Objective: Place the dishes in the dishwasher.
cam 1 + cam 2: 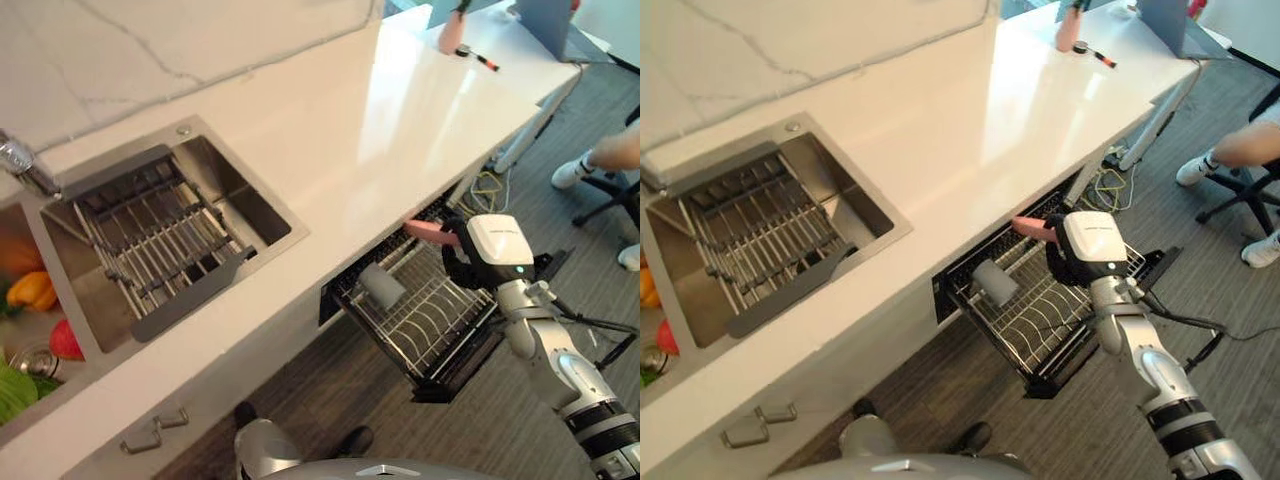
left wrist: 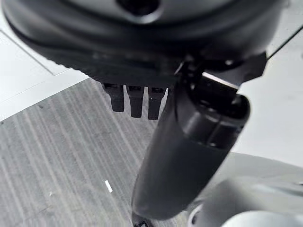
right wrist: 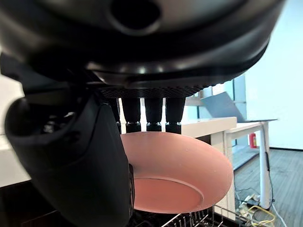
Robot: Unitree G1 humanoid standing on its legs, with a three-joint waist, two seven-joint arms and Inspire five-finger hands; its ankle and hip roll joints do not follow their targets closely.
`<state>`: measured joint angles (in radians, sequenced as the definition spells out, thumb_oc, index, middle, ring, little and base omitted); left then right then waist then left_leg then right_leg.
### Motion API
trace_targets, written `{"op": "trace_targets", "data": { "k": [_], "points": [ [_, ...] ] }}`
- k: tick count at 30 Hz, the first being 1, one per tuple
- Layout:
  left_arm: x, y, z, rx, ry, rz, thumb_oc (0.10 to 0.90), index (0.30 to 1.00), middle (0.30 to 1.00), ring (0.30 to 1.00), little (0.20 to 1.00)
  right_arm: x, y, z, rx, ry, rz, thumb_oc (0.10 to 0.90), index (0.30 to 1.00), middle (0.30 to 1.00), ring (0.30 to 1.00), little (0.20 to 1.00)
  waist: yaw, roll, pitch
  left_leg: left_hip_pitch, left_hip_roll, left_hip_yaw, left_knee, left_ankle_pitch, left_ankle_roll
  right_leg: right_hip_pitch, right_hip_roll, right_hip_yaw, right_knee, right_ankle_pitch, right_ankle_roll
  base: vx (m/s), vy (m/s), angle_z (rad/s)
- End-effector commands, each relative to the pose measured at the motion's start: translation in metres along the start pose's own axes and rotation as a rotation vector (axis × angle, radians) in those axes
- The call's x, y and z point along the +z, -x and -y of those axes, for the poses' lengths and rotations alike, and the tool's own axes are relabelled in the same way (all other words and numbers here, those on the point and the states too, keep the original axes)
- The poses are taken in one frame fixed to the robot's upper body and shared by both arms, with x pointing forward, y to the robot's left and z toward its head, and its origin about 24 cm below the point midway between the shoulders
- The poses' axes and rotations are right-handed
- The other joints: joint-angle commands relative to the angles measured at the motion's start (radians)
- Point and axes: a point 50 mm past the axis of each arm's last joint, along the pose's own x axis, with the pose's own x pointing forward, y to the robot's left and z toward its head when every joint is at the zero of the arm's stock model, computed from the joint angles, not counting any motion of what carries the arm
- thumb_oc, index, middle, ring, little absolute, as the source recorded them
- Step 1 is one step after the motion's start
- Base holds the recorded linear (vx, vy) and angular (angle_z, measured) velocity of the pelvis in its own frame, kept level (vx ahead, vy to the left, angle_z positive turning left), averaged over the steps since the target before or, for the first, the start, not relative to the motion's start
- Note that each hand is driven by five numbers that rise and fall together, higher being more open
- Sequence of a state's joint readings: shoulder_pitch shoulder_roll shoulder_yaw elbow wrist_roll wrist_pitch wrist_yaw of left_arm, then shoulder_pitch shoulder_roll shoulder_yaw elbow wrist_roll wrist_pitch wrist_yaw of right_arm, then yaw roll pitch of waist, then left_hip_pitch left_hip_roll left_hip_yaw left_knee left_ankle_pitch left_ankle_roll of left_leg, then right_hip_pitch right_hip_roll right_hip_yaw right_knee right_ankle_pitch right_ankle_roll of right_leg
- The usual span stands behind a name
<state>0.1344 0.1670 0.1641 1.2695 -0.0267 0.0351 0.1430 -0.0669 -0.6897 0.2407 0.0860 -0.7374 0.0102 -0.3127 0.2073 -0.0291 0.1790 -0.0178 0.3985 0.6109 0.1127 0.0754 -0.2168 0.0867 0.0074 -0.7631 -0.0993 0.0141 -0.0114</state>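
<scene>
Right hand (image 3: 80, 156): your fingers and thumb are pinched on the rim of the shallow pink round plate (image 3: 177, 175).
Plate position: it hangs over the far end of the pulled-out black wire dishwasher rack (image 1: 430, 325), just under the front edge of the white glossy counter (image 1: 330, 130).
Rack contents: a grey cylindrical cup (image 1: 381, 285) lies at the rack's far-left corner, apart from the plate.
Handling: the plate looks stiff, light, slick-glazed and breakable; keep your hold on the rim and lower it edge-down between tines.
Left hand (image 2: 137, 101): fingers straight, nothing held, over grey striped floor (image 2: 57, 156).
Sink: the steel sink (image 1: 165, 235) with wire grid holds no dishes.
</scene>
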Motion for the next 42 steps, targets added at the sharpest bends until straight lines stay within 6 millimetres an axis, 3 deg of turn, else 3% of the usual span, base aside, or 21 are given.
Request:
{"op": "trace_targets", "data": {
  "k": [1, 4, 5, 18, 19, 20, 22, 27, 34, 38, 39, 40, 42],
  "points": [
    [-0.009, 0.001, 0.000, 0.006, -0.129, -0.015, 0.800, 0.900, 0.900, 0.900, 0.900, -0.010, -0.020, 0.055, -0.237, 0.061, 0.016, 0.400, 0.300, 0.300, 0.300, 0.300, 0.023, 0.066, -0.072, -0.012, 0.087, 0.053, -0.160, 0.274, -0.020, 0.121, -0.147, -0.075, 0.018, -0.092, 0.143, 0.00, 0.002, 0.20],
    [-0.007, 0.001, -0.001, 0.010, -0.135, -0.006, 0.800, 0.900, 0.900, 0.900, 0.900, -0.013, -0.019, 0.051, -0.226, 0.066, -0.004, 0.400, 0.300, 0.300, 0.300, 0.300, 0.026, 0.066, -0.073, -0.014, 0.086, 0.053, -0.160, 0.273, -0.018, 0.125, -0.150, -0.082, 0.021, -0.087, 0.141, 0.02, 0.031, 0.14],
    [-0.004, 0.000, -0.006, 0.027, -0.135, 0.005, 0.800, 0.900, 0.900, 0.900, 0.900, -0.029, -0.017, 0.035, -0.166, 0.110, -0.091, 0.400, 0.300, 0.300, 0.300, 0.300, 0.039, 0.063, -0.073, -0.019, 0.069, 0.041, -0.164, 0.260, -0.006, 0.131, -0.165, -0.096, 0.031, -0.074, 0.144, 0.06, 0.091, -0.03],
    [-0.013, 0.001, -0.001, 0.002, -0.149, -0.014, 0.800, 0.900, 0.900, 0.900, 0.900, -0.055, 0.000, -0.026, 0.057, 0.153, -0.243, 0.400, 0.300, 0.300, 0.300, 0.300, 0.050, 0.074, -0.068, -0.034, 0.049, 0.039, -0.169, 0.263, 0.000, 0.125, -0.183, -0.121, 0.040, -0.053, 0.153, 0.01, 0.014, 0.07],
    [-0.013, 0.001, -0.001, -0.004, -0.167, -0.011, 0.800, 0.900, 0.900, 0.900, 0.900, -0.055, 0.003, -0.039, 0.101, 0.122, -0.259, 0.577, 0.566, 0.566, 0.566, 0.566, 0.053, 0.078, -0.069, -0.035, 0.049, 0.037, -0.169, 0.266, -0.001, 0.127, -0.181, -0.124, 0.038, -0.052, 0.153, 0.02, -0.007, 0.09],
    [-0.013, 0.001, -0.001, -0.006, -0.176, -0.012, 0.800, 0.900, 0.900, 0.900, 0.900, -0.053, 0.005, -0.045, 0.127, 0.112, -0.263, 0.588, 0.582, 0.582, 0.582, 0.582, 0.055, 0.081, -0.070, -0.034, 0.049, 0.037, -0.169, 0.266, -0.001, 0.128, -0.181, -0.127, 0.036, -0.051, 0.153, 0.02, -0.004, 0.05],
    [-0.014, 0.001, -0.001, -0.006, -0.182, -0.013, 0.800, 0.900, 0.900, 0.900, 0.900, -0.051, 0.006, -0.051, 0.149, 0.100, -0.266, 0.800, 0.900, 0.900, 0.900, 0.900, 0.055, 0.083, -0.070, -0.033, 0.047, 0.036, -0.169, 0.266, -0.002, 0.131, -0.181, -0.129, 0.035, -0.049, 0.153, 0.01, 0.002, -0.02],
    [-0.010, 0.002, 0.003, -0.016, -0.194, 0.003, 0.800, 0.900, 0.900, 0.900, 0.900, -0.045, 0.017, -0.075, 0.214, -0.030, -0.343, 0.800, 0.900, 0.900, 0.900, 0.900, 0.051, 0.094, -0.080, -0.029, 0.041, 0.032, -0.172, 0.265, -0.002, 0.137, -0.180, -0.134, 0.028, -0.042, 0.154, 0.02, 0.009, 0.00],
    [-0.009, 0.001, -0.001, -0.003, -0.170, 0.000, 0.800, 0.900, 0.900, 0.900, 0.900, -0.049, 0.013, -0.058, 0.129, -0.112, -0.374, 0.800, 0.900, 0.900, 0.900, 0.900, 0.030, 0.091, -0.088, -0.017, 0.040, 0.043, -0.175, 0.259, -0.001, 0.139, -0.184, -0.130, 0.028, -0.040, 0.158, 0.00, 0.002, 0.00],
    [-0.013, 0.001, -0.003, 0.006, -0.149, -0.017, 0.800, 0.900, 0.900, 0.900, 0.900, -0.063, 0.009, -0.022, -0.044, -0.116, -0.403, 0.800, 0.900, 0.900, 0.900, 0.900, 0.004, 0.087, -0.091, -0.001, 0.042, 0.058, -0.173, 0.252, 0.000, 0.137, -0.186, -0.115, 0.029, -0.041, 0.160, 0.00, 0.000, 0.00],
    [-0.013, 0.001, -0.003, 0.005, -0.151, -0.016, 0.800, 0.900, 0.900, 0.900, 0.900, -0.063, 0.009, -0.022, -0.044, -0.116, -0.405, 0.800, 0.900, 0.900, 0.900, 0.900, 0.006, 0.088, -0.091, 0.000, 0.042, 0.059, -0.172, 0.252, 0.000, 0.138, -0.187, -0.115, 0.029, -0.041, 0.160, 0.00, 0.000, -0.08],
    [-0.014, 0.001, -0.003, 0.012, -0.123, -0.025, 0.800, 0.900, 0.900, 0.900, 0.900, -0.072, 0.009, 0.004, -0.182, -0.111, -0.428, 0.800, 0.900, 0.900, 0.900, 0.900, -0.014, 0.086, -0.092, 0.008, 0.045, 0.066, -0.170, 0.249, 0.000, 0.135, -0.187, -0.104, 0.028, -0.041, 0.160, 0.01, -0.001, -0.12],
    [-0.013, 0.001, -0.003, 0.018, -0.088, -0.026, 0.800, 0.900, 0.900, 0.900, 0.900, -0.087, 0.016, 0.027, -0.317, -0.098, -0.490, 0.800, 0.900, 0.900, 0.900, 0.900, -0.030, 0.084, -0.092, 0.014, 0.049, 0.073, -0.168, 0.248, -0.002, 0.132, -0.185, -0.093, 0.030, -0.043, 0.159, 0.00, -0.006, -0.17]
  ]
}}
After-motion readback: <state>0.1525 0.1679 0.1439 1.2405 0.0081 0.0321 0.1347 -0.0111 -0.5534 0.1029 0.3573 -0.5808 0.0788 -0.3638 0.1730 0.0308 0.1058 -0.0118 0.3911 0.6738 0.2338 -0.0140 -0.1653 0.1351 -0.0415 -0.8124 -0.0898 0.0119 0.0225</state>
